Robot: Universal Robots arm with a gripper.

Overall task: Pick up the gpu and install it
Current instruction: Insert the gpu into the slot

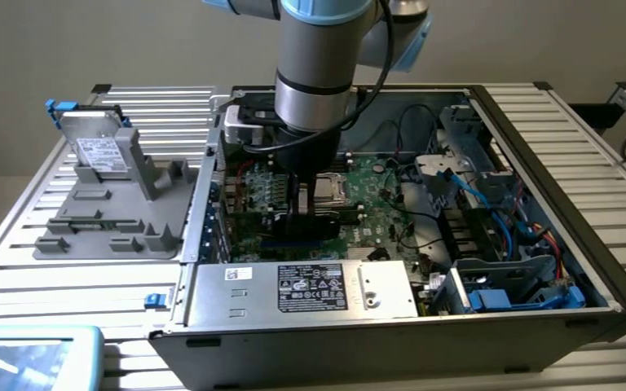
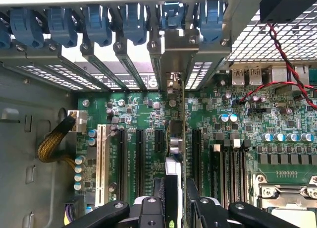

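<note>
Jaws of the gripper (image 2: 177, 200) are clamped on the gpu (image 2: 182, 139), holding the thin card edge-on and upright above the motherboard (image 2: 277, 114) inside the open computer case (image 1: 574, 314), its silver bracket up against the rear slot covers (image 2: 106, 64), beside the black expansion slots (image 2: 140, 156).
</note>
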